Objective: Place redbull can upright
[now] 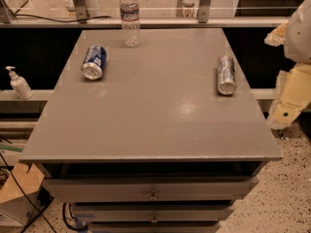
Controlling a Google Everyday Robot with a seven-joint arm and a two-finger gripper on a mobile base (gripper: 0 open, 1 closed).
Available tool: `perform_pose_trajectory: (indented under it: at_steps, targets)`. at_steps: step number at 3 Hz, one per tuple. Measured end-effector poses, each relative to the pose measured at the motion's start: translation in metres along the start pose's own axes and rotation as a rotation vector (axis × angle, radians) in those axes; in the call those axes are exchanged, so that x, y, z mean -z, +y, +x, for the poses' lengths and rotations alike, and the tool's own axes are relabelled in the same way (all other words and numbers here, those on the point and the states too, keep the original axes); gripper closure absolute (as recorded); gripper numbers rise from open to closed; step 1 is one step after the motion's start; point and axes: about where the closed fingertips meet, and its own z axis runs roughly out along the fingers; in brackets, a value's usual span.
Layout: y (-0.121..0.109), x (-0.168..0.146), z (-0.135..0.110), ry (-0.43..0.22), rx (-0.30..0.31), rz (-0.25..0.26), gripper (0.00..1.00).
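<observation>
Lying on its side near the right edge of the table [146,125], the redbull can [226,74] is awaiting uprighting, nothing yet done; the gripper [287,103] is hanging beyond that edge, its grip state impossible to tell.

The gripper [286,108] hangs right of the table [155,125], partly cut off by the picture's right edge. The lowest drawer [154,225] is cut off below.
</observation>
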Motion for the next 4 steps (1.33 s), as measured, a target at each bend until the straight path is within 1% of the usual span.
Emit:
perform_pose_trajectory:
  at_steps: [1, 2, 4]
  targets:
    - [0.000, 0.000, 0.000, 0.000, 0.000, 0.000, 0.00]
    - [-0.012, -0.004, -0.006, -0.045, -0.043, 0.004, 0.00]
    - [-0.061, -0.018, -0.029, -0.192, -0.217, -0.014, 0.00]
